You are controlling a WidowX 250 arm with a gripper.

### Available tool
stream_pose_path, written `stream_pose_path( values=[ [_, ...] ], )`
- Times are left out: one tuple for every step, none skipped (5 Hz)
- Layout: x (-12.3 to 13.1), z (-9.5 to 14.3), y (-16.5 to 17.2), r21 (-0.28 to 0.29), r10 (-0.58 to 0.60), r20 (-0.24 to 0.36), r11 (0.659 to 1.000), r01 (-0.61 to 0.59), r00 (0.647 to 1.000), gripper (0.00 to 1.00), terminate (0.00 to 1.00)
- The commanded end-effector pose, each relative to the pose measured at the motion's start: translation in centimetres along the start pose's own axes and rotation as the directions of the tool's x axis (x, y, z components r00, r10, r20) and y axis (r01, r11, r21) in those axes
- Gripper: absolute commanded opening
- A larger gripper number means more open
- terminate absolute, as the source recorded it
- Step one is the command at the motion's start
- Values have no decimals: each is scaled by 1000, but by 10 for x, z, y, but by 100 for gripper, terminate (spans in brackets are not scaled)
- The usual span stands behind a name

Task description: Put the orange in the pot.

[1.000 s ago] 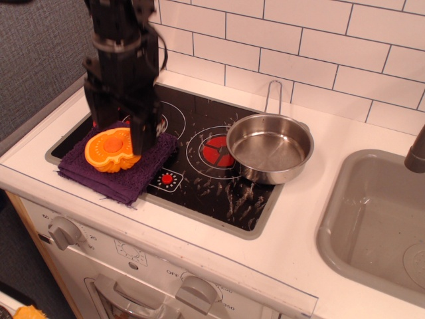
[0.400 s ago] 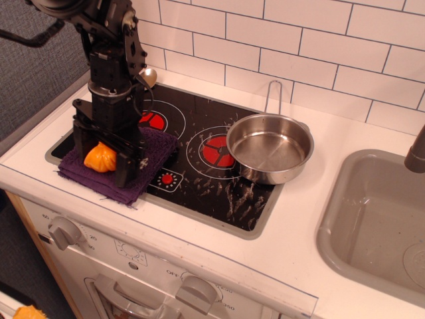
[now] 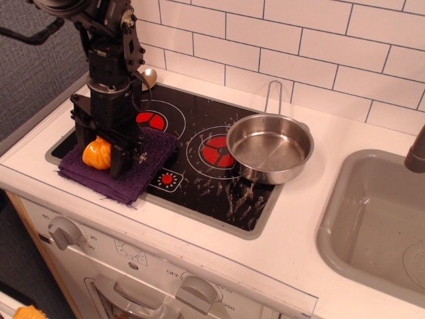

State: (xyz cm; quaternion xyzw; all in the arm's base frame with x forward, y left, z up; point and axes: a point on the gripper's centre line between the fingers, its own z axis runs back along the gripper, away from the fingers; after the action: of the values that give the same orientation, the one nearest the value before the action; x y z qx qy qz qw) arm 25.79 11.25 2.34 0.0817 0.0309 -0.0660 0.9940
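Observation.image: orange (image 3: pixel 97 154) rounded back outward, between jaws.

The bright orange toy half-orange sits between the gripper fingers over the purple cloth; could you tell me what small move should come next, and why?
Probably a short straight lift. The black gripper appears shut on the bright orange toy half-orange, just over the purple folded cloth, while the shiny steel saucepan sits empty to the right.

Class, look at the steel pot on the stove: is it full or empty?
Empty. The pot shows only its bare shiny bottom; the orange sits between the gripper fingers, over the purple cloth.
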Motion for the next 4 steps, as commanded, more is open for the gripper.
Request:
stream_pose_path(
  values=[
    [5,70,-14,-6,32,141,999,-32,989,0,0],
    [34,104,-52,-66,-43,234,996,60,971,0,0],
    [58,113,-101,-79,-145,252,982,169,957,0,0],
    [76,104,-135,-72,-206,238,971,228,949,0,0]
  ],
)
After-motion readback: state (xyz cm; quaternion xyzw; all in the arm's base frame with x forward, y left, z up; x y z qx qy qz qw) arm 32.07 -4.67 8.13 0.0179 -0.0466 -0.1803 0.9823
